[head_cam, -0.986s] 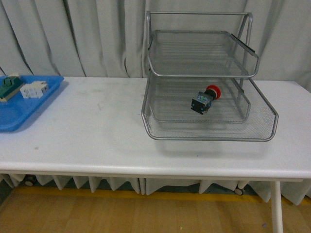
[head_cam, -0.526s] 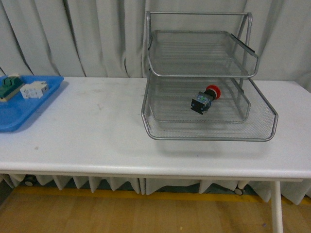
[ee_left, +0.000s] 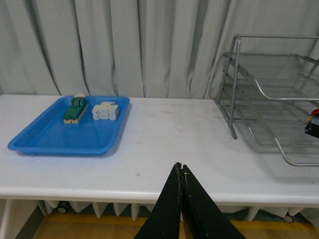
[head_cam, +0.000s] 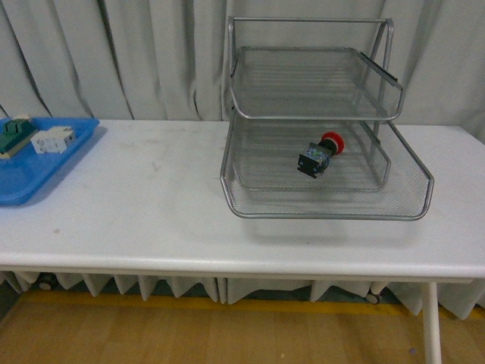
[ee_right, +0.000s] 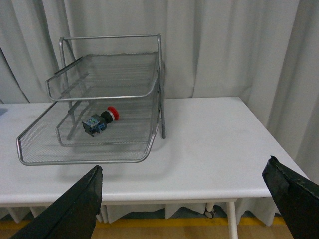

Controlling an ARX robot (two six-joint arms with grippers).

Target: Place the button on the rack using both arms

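The button (head_cam: 321,154), red cap on a dark body, lies on its side on a lower tier of the silver wire rack (head_cam: 326,205) at the table's right. It also shows in the right wrist view (ee_right: 99,121) and at the edge of the left wrist view (ee_left: 313,124). The rack shows in both wrist views (ee_right: 84,158) (ee_left: 259,94). My left gripper (ee_left: 180,169) is shut and empty, back over the table's front edge. My right gripper (ee_right: 184,174) is wide open and empty, back from the table's front edge, right of the rack. Neither arm shows in the front view.
A flat blue tray (head_cam: 23,189) at the table's left edge holds a green-and-cream switch (head_cam: 15,134) and a white blocky component (head_cam: 53,140). White table (head_cam: 151,205), grey curtain behind. Bare tabletop lies between tray and rack.
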